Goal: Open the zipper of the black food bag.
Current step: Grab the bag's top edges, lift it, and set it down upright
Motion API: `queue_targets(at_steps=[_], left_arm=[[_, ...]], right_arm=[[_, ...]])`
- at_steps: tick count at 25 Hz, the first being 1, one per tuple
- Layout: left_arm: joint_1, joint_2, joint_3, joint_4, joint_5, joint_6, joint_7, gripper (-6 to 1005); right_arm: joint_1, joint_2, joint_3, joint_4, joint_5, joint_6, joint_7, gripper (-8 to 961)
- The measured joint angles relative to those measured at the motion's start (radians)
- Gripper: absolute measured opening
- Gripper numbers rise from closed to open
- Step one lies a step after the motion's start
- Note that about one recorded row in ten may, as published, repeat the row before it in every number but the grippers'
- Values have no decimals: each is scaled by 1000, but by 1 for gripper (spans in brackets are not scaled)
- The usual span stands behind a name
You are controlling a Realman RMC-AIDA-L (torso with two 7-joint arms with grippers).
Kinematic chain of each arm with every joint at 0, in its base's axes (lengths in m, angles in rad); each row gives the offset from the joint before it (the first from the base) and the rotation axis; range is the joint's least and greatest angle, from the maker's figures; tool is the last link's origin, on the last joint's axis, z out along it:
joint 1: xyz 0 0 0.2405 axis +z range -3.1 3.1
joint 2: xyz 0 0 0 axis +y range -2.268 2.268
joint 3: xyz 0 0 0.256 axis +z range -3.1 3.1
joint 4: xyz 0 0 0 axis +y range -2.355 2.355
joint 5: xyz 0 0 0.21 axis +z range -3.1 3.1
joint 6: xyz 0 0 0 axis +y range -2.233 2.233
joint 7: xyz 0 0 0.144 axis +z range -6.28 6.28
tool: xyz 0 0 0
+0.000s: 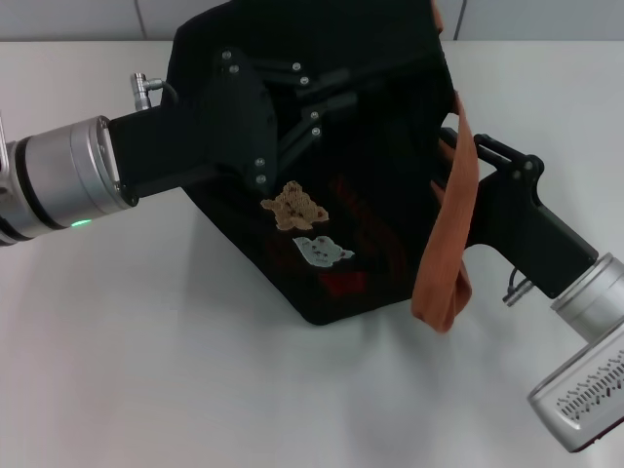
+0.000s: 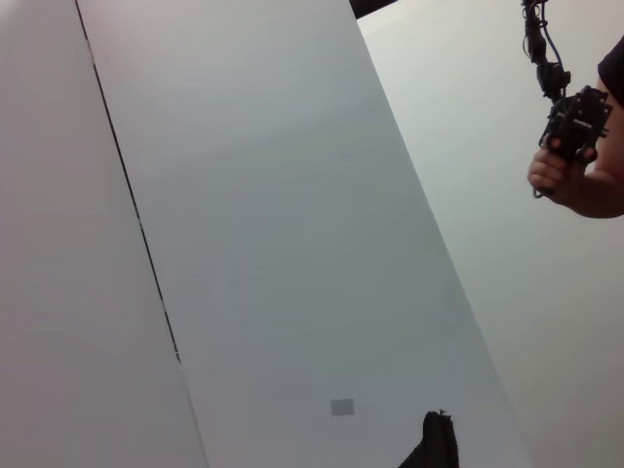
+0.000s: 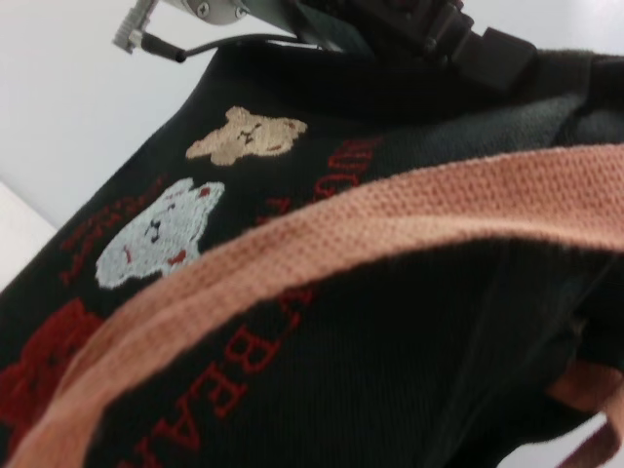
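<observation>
Bag: the black bag (image 1: 336, 244) lies tipped on the white table (image 1: 146, 351), its bear-patch face turned up toward the head camera, between the two pincers.
Left pincer: the left pincer (image 1: 327, 93) reaches across the bag's upper part from the robot's left. Its linkage lies over the black fabric; black on black, but its fingers are clamped on the fabric.
Right pincer: the right pincer (image 1: 458, 146) sits against the bag's right side, behind the strap. Its fingertips are hidden, so their state cannot be told.
Strap: the orange-brown strap (image 1: 448, 244) hangs loose just in front of the right pincer and drapes down the bag's side to the table.
Zipper: not visible in any view; judged to run along the top edge, on the far side of the left pincer.
Reason for the hold: judged as one pincer steadying the bag's side while the other works at the top edge, so the fabric stays taut.
Risk: the loose strap may snag on the right pincer.
</observation>
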Motion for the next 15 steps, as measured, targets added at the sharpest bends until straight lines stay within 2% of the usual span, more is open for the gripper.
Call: queue_targets(at_steps=[15], left_arm=[[24,5,-11,0,-45,-8,0,94]], right_arm=[[-37,0,-5,-3,-8,39,-4,379]])
